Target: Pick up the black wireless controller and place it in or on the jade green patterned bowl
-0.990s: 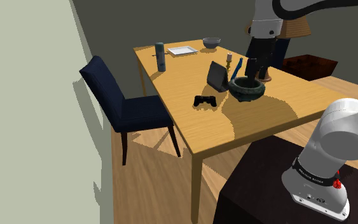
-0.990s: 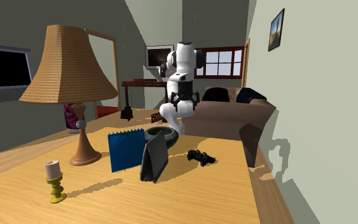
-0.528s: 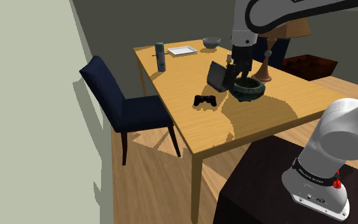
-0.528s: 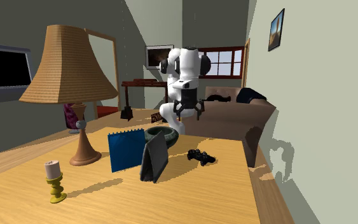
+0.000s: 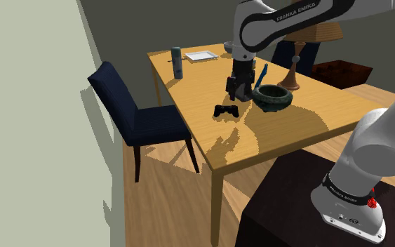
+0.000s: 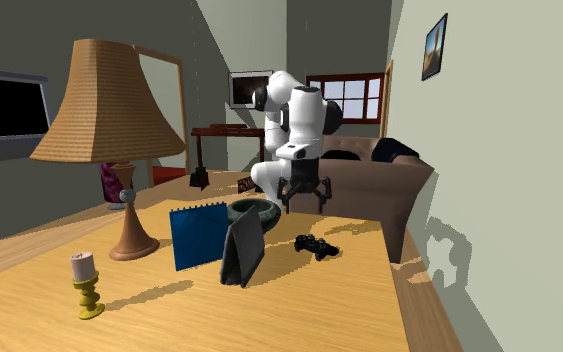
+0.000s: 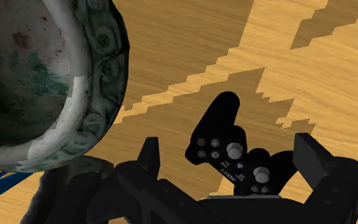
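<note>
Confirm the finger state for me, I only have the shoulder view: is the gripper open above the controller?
Observer: Open. In the wrist view the gripper has its fingers standing apart, with the black controller between them, untouched.
Operator: Height?
Observer: The second exterior view shows a clear gap below the gripper. It hovers above the controller.
Operator: Bowl rim in the way?
Observer: No. In the wrist view the green patterned bowl sits off to one side of the gripper, with bare wooden table between it and the controller.
</note>
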### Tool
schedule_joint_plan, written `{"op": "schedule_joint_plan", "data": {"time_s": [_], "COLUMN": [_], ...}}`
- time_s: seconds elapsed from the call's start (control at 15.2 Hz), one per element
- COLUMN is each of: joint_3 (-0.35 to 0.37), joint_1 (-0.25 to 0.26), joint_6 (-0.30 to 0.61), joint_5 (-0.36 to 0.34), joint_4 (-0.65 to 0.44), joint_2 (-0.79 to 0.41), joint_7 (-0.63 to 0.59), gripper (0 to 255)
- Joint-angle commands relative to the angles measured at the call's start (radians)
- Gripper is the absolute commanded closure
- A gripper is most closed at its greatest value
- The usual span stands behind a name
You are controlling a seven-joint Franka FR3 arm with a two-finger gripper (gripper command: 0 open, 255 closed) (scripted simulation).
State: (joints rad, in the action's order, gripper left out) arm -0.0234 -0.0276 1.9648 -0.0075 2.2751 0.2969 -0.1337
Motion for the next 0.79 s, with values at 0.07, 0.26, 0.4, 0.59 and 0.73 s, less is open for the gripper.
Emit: {"op": "schedule_joint_plan", "data": {"time_s": [0.07, 0.26, 0.4, 0.59, 0.73], "joint_3": [0.003, 0.003, 0.003, 0.003, 0.003], "joint_1": [0.001, 0.0, 0.0, 0.0, 0.0], "joint_6": [0.047, 0.089, 0.116, 0.138, 0.138], "joint_5": [-0.001, -0.001, -0.001, -0.001, -0.001], "joint_4": [-0.037, -0.008, 0.01, 0.024, 0.024], "joint_2": [-0.074, -0.087, -0.096, -0.104, -0.104], "joint_7": [-0.012, -0.012, -0.012, -0.012, -0.012], "gripper": [0, 0, 0, 0, 0]}}
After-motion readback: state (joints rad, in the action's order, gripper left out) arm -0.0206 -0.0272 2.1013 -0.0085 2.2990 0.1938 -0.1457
